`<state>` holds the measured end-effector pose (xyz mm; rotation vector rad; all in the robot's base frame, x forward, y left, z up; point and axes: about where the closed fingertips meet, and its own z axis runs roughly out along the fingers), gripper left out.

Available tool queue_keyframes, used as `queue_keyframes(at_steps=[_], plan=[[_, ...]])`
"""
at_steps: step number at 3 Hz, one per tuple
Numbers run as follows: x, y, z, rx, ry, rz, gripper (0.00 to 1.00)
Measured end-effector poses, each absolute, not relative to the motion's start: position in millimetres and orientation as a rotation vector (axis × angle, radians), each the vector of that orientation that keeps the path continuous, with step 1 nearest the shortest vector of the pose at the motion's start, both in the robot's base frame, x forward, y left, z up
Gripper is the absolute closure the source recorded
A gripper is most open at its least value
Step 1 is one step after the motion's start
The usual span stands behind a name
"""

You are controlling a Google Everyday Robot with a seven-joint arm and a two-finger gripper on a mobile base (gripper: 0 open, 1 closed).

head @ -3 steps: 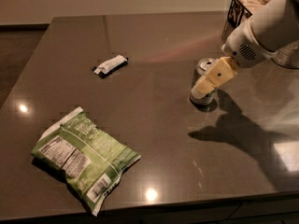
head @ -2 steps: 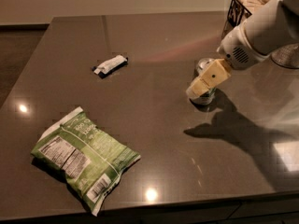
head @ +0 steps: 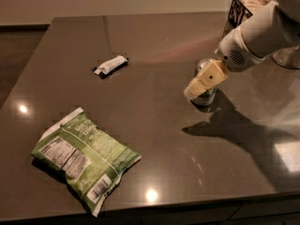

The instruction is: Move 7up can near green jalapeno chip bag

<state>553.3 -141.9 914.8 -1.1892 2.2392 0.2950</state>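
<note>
Gripper (head: 199, 86) low over the right half of the table (head: 154, 36), set against the upright 7up can (head: 208, 97); still spread, not yet clamped. From the left: green jalapeno chip bag (head: 89, 156) lying flat near the front left edge, well apart from the can. Small wrapped bar (head: 111, 64) farther back, left of centre, off the straight line between can and bag. Then can and gripper, with a wire basket (head: 241, 8) behind at the far right.

Judged from this: confirm a firm hold around the can's middle before any travel. Lift only enough to clear the tabletop and hold upright. Carry leftward and toward the front edge, passing in front of the bar. Stop just beside the side of the bag facing the can, not on the crumpled foil. Set down level, then release.
</note>
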Motion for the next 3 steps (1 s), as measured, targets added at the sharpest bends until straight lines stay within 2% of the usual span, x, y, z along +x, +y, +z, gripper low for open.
queue_keyframes(at_steps=[1,3], plan=[[557.7,-148.5,914.2,-1.173,2.249,0.288,0.18],[556.2,-150.7,916.9,-1.177,2.250,0.310,0.64]])
